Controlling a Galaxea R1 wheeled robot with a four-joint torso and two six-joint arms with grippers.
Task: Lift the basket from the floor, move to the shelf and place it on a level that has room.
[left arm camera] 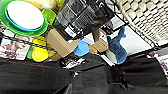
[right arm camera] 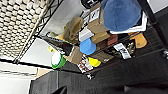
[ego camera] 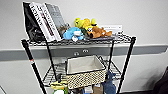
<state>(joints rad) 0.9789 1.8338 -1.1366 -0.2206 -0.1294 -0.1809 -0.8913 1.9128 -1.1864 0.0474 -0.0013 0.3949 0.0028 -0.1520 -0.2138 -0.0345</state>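
Note:
The basket [ego camera: 85,71], with off-white lining and woven beige sides, rests on the level [ego camera: 51,75], the wire tier second from the top of the shelf [ego camera: 128,57]. Its front sticks out a little past the tier's front edge. The left wrist view catches its woven side [left arm camera: 147,20] at an angle above the lower tiers, and the right wrist view shows the same woven side [right arm camera: 17,25]. Below the rack lies the dark carpeted floor [left arm camera: 30,77], also in the right wrist view [right arm camera: 100,80]. No arm or hand touches the basket in the head view.
Books [ego camera: 45,20] and plush toys [ego camera: 85,30] crowd the top tier. The lower tiers hold a blue plush [left arm camera: 117,47], cardboard boxes [left arm camera: 60,42], a green bowl with a white plate [left arm camera: 22,17] and yellow items. A white wall with a grey rail [ego camera: 150,50] stands behind.

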